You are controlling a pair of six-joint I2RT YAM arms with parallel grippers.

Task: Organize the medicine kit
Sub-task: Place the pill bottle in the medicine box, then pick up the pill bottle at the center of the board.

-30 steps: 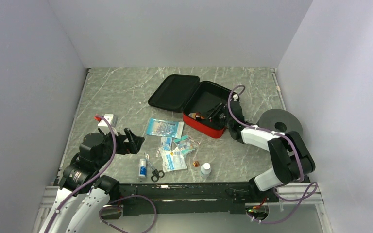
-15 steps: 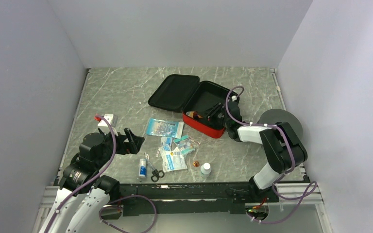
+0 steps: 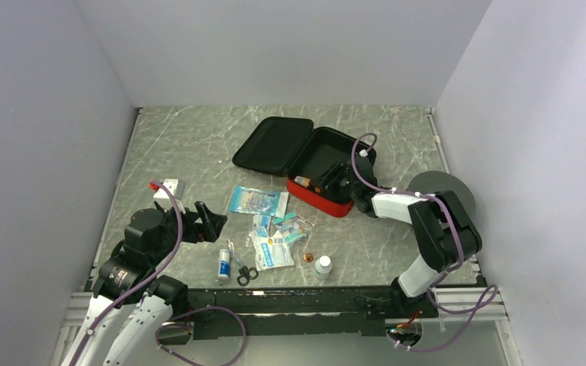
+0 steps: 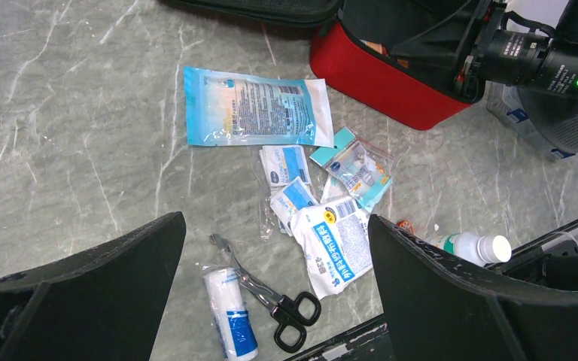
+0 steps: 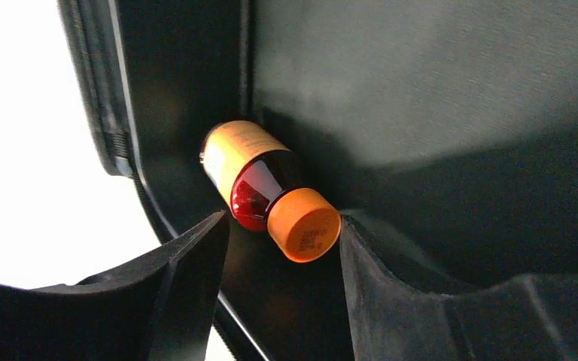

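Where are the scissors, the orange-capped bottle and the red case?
Scissors [image 4: 280, 304], left wrist view, black handle shank.
Orange-capped bottle [image 5: 305, 224], right wrist view, orange cap.
Red case [image 3: 320, 198], top external view, red front wall.

Red soft-shell medicine kit [image 3: 322, 200], unzipped and lying open at the far middle of the bench [image 3: 191, 145]. Lid folded out flat to the left, black lining up. Red-walled base beside it, holding an orange-capped amber bottle [image 5: 260, 177] on its side against the wall.
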